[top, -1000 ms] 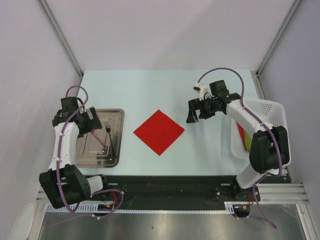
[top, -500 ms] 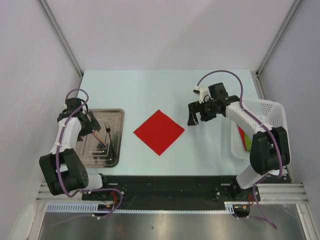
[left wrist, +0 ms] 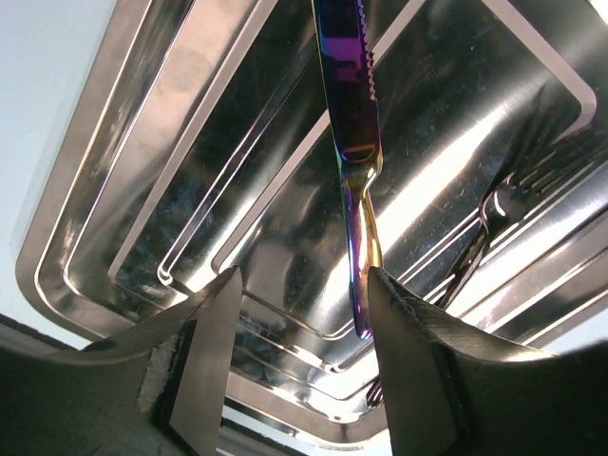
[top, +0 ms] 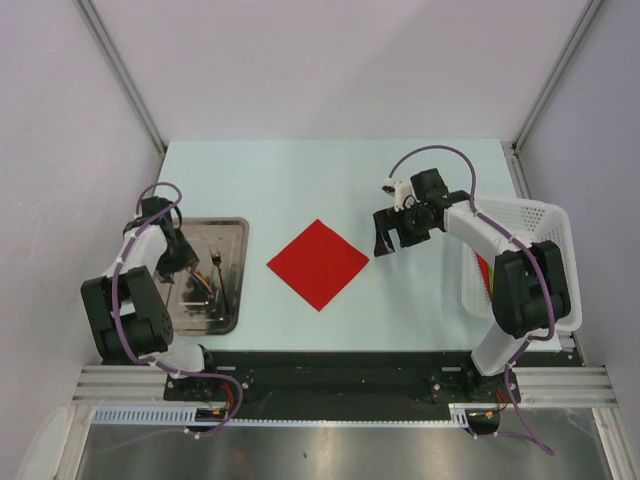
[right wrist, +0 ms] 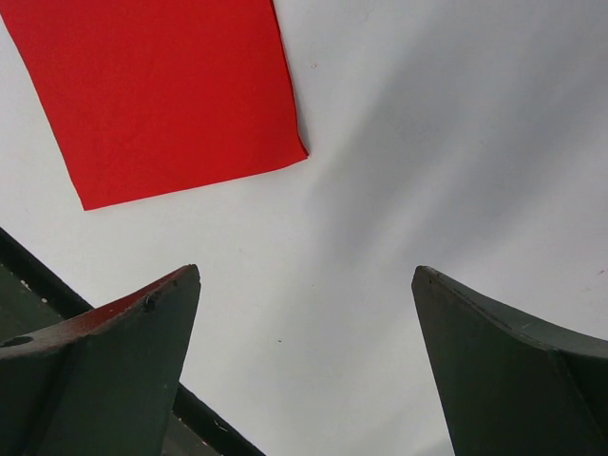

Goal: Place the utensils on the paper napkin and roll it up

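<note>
The red paper napkin [top: 318,263] lies flat as a diamond in the middle of the table; its corner shows in the right wrist view [right wrist: 161,95]. The utensils lie in a metal tray [top: 232,232]: a fork [top: 217,265] and an iridescent knife [left wrist: 348,104], with the fork [left wrist: 496,211] to its right. My left gripper [top: 178,264] is open low over the tray [left wrist: 104,190]. In the left wrist view the left gripper [left wrist: 304,290] has the knife's handle end just inside its right finger [left wrist: 413,361]. My right gripper [top: 388,236] is open and empty over bare table right of the napkin, as the right wrist view [right wrist: 304,285] shows.
A white basket [top: 530,215] stands at the table's right edge with red and green items [top: 484,272] inside. The table's dark front edge [right wrist: 28,266] shows below the napkin in the right wrist view.
My left gripper has come down and forward into the tray, over the utensils. My right gripper has shifted slightly and stays open beside the napkin.
</note>
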{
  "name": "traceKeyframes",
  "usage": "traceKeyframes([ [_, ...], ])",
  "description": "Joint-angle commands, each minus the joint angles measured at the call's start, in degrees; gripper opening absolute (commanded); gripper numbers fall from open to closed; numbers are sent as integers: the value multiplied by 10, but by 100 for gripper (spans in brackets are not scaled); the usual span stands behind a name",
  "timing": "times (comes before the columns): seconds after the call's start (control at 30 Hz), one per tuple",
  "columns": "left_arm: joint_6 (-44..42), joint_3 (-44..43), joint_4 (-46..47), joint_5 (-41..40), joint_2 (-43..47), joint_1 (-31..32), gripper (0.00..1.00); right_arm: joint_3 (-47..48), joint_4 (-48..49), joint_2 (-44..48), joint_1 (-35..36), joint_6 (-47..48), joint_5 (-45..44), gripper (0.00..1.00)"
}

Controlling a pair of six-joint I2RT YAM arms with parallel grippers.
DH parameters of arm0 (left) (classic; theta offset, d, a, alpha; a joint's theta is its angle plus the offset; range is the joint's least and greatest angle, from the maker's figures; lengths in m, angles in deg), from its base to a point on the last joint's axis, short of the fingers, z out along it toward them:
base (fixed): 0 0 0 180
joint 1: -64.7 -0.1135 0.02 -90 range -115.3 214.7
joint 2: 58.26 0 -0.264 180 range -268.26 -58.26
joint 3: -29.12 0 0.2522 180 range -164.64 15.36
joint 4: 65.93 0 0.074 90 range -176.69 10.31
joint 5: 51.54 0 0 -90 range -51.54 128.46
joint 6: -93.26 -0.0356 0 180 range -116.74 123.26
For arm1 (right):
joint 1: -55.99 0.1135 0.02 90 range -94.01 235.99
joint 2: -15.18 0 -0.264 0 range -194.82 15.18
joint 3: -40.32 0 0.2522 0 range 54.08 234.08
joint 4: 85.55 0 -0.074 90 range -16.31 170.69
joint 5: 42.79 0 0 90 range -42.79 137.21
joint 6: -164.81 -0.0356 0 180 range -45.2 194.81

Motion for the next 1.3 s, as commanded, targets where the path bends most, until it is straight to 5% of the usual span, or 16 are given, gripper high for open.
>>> traceKeyframes([
  [0.0,24,-26,25,1,-23,1,57,30,-2,-14,9,16,-11,100],
  [0.17,33,-42,33,8,-62,12,45,31,-4,-26,18,21,-16,100],
  [0.87,47,-21,71,-20,-138,23,31,51,-23,-57,44,36,-42,100],
  [1.27,40,-36,61,21,-131,11,0,47,-29,-49,39,43,-43,100],
])
